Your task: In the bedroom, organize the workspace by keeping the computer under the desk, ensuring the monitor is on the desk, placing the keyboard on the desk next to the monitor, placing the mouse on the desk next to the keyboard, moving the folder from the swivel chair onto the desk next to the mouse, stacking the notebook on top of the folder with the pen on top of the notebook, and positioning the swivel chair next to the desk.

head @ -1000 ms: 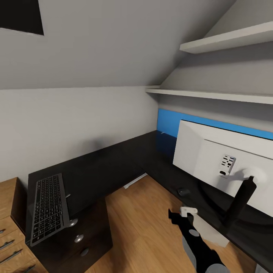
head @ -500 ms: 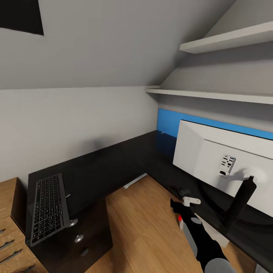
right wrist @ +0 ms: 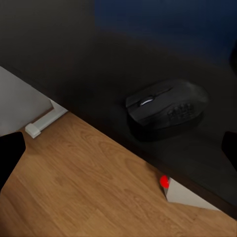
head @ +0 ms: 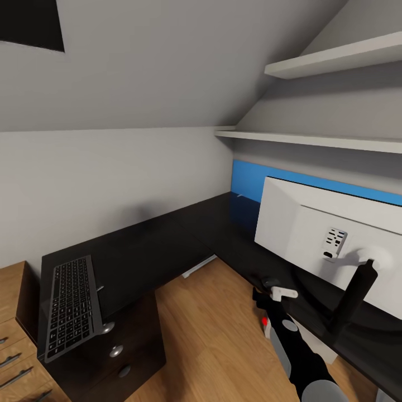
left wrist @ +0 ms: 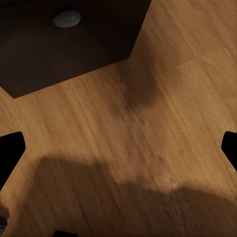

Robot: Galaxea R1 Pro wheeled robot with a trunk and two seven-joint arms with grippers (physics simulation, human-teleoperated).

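Note:
The black L-shaped desk (head: 151,245) carries the dark keyboard (head: 70,306) on its left wing. On the right wing stands the monitor (head: 312,234), its white back toward me. The small dark mouse (head: 270,279) lies on the desk edge in front of the monitor. My right gripper (head: 262,295) hovers just short of the mouse. In the right wrist view the mouse (right wrist: 168,109) lies ahead of the open right gripper (right wrist: 118,150), with nothing between its fingers. In the left wrist view my left gripper (left wrist: 118,148) is open over the wood floor.
A blue back panel (head: 248,178) and two white shelves (head: 312,139) sit behind the monitor. Dark drawers with silver knobs (head: 115,350) stand under the keyboard, beside a light wood cabinet (head: 11,335). A white box (right wrist: 190,197) with a red dot sits below the desk edge.
My right gripper has moved forward and up to the desk edge, closer to the mouse. The keyboard, monitor and camera have not moved.

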